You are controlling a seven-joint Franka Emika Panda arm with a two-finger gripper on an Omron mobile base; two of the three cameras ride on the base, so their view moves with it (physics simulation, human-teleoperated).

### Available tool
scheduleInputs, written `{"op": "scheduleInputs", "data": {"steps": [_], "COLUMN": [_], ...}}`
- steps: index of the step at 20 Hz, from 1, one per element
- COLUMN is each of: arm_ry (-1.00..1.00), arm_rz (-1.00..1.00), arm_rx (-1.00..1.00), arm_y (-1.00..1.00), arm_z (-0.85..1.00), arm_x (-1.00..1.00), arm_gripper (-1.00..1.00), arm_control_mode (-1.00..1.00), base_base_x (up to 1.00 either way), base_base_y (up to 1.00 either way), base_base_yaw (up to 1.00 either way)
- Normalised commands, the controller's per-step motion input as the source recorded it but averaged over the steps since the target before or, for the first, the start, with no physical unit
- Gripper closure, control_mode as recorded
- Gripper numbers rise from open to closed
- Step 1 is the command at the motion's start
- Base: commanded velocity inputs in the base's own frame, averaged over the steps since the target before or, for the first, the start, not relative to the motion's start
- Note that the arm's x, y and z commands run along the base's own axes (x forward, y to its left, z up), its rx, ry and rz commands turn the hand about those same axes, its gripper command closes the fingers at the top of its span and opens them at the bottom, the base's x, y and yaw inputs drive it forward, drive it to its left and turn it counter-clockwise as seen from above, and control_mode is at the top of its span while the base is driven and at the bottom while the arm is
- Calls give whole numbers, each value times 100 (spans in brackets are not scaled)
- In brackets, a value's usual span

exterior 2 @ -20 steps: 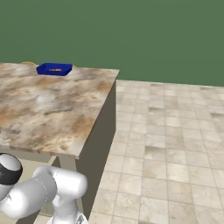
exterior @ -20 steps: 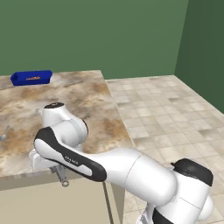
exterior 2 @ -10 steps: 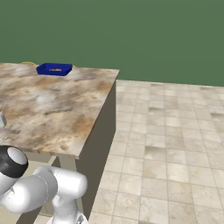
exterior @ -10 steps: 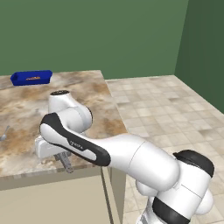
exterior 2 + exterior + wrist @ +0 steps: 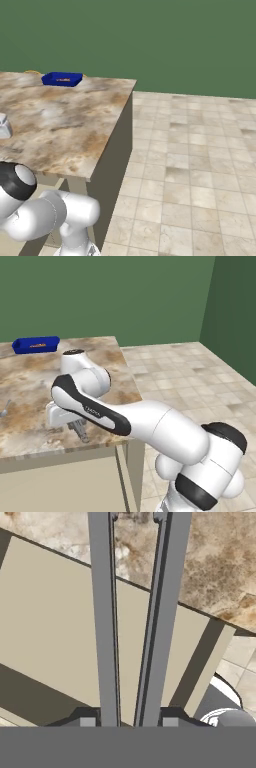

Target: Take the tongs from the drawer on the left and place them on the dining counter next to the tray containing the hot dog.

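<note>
Left base view: my claw [image 5: 79,432] hangs over the counter's [image 5: 30,391] near edge, higher than before; the tray [image 5: 36,345] sits far back. Right base view: mostly open stone. Hand view: I clench the tongs [image 5: 132,612].

A plain dark green wall [image 5: 150,35] is closing off the back of the room; beige and tan square floor tiles [image 5: 200,165] are spreading rightward, evenly lit.
</note>
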Motion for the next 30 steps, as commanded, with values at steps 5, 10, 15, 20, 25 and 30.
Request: {"op": "scheduleInputs", "data": {"steps": [5, 10, 15, 20, 25, 30], "arm_ry": [-2, -2, 0, 0, -2, -2], "arm_rz": [0, 0, 0, 0, -1, -6], "arm_rx": [0, 0, 0, 0, 0, 0], "arm_y": [-15, -20, -21, -29, -31, -15], "arm_z": [13, 11, 7, 10, 5, 4], "arm_x": [3, 0, 6, 9, 5, 15], "arm_gripper": [100, 100, 100, 100, 100, 100], "arm_control_mode": [-100, -100, -100, -100, -100, -100], "base_base_x": [0, 0, 0, 0, 0, 0], "base_base_y": [0, 0, 0, 0, 0, 0], "base_base_yaw": [0, 0, 0, 0, 0, 0]}}
